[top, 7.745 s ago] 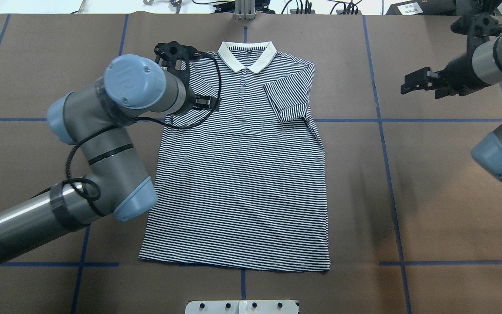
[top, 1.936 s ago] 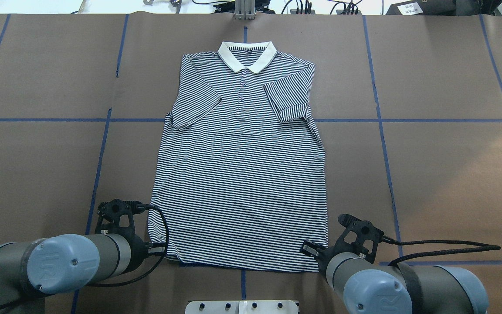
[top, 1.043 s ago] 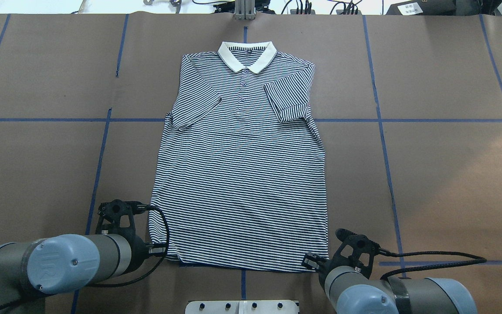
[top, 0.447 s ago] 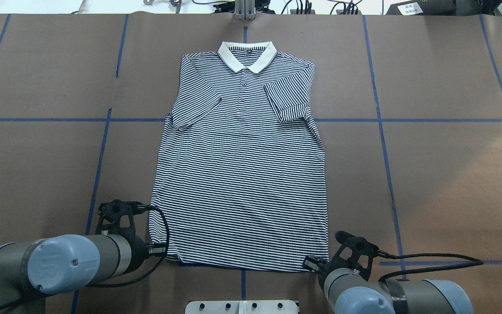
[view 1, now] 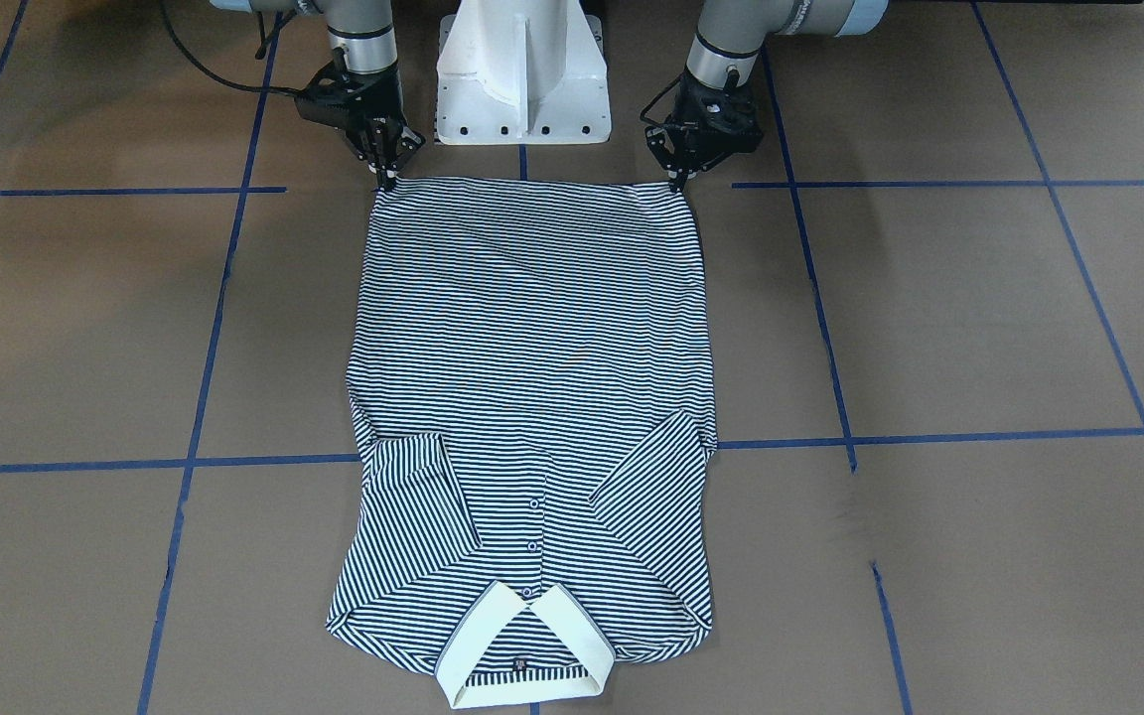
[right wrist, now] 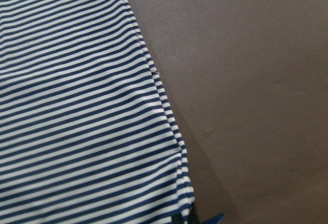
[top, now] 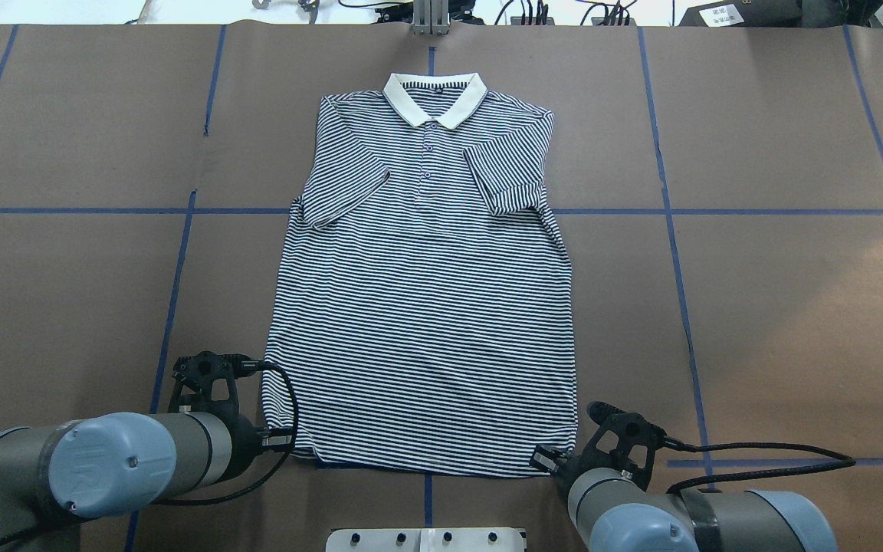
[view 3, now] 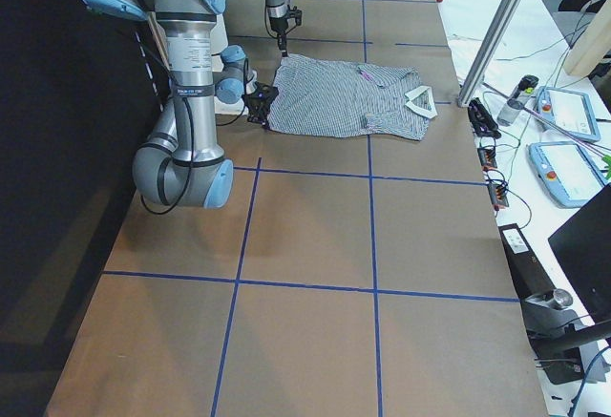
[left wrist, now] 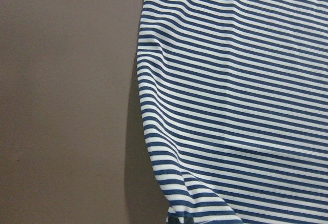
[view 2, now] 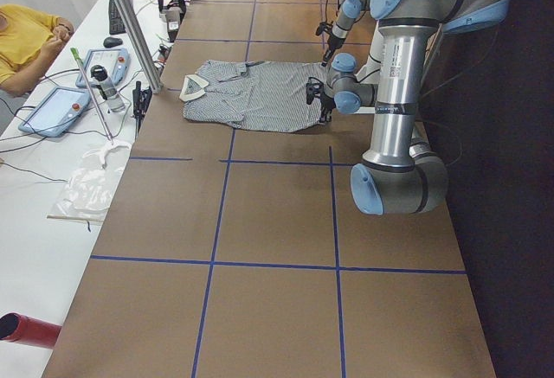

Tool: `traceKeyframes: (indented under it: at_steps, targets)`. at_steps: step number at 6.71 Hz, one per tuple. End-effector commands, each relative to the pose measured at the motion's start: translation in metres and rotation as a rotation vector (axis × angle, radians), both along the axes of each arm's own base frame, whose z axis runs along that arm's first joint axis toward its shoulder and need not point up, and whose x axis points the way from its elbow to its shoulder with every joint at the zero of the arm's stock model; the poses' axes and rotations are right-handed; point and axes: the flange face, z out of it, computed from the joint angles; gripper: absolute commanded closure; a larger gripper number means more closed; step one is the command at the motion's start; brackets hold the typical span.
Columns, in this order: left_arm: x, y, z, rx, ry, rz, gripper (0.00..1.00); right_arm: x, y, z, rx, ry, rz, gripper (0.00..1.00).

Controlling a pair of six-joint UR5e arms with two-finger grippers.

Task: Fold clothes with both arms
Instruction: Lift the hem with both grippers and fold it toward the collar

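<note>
Standing near the table, I saw the polo shirt lying flat and face up in its middle, with the collar on the side far from the robot and both sleeves folded in over the chest. The left gripper had its fingertips pressed together on one corner of the hem, and the right gripper pinched the other corner. To fold well, I thought both grippers should lift only a little, at equal height and speed. They should carry the hem straight toward the collar, keep the edge tight between them, and lay it down level.
</note>
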Motion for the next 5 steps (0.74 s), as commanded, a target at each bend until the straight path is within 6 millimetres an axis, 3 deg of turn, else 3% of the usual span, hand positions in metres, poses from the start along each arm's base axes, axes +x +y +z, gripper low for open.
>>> traceKeyframes:
  at_steps: [1, 2, 3, 4, 5]
  targets:
    - [-0.022, -0.001, -0.038, 0.014, 0.050, -0.002, 1.00, 0.062, -0.007, -0.031, 0.002, -0.056, 0.006, 1.00]
    - [-0.057, 0.012, -0.075, -0.020, 0.016, 0.035, 1.00, 0.104, -0.003, -0.066, -0.013, -0.072, -0.011, 1.00]
    - [-0.104, 0.023, -0.118, -0.042, 0.018, 0.064, 1.00, 0.151, 0.008, -0.101, -0.042, -0.093, -0.055, 1.00]
    - [-0.149, 0.020, -0.158, -0.064, 0.026, 0.054, 1.00, 0.196, 0.017, -0.129, -0.053, -0.122, -0.085, 1.00]
    - [-0.155, 0.006, -0.174, -0.072, 0.028, 0.047, 1.00, 0.197, 0.016, -0.137, -0.062, -0.121, -0.088, 1.00]
